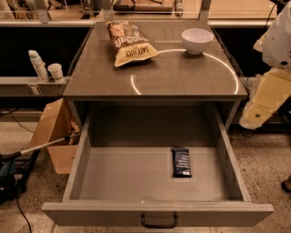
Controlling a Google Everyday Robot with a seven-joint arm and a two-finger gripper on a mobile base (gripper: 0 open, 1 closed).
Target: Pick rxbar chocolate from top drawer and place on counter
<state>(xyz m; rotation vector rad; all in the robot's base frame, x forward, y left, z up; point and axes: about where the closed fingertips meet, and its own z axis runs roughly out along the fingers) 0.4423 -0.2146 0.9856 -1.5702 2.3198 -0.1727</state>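
Rxbar (181,162) in drawer (127,176), claw (260,105) far right

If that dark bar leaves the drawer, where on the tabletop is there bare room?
The counter is bare in front; the snack bag and white bowl crowd the back. The drawer is bare left of the rxbar chocolate. The hand is partly in view, far right.

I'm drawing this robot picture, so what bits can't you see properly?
- The gripper is only partly in the camera view, its pale casing cut off by the right edge.
- The rxbar chocolate in the top drawer: wrapper lettering too small to read.
- The cardboard box left of the drawer: its inside is hidden by the drawer's side wall.
- The shelf behind the counter: cut off by the top edge.
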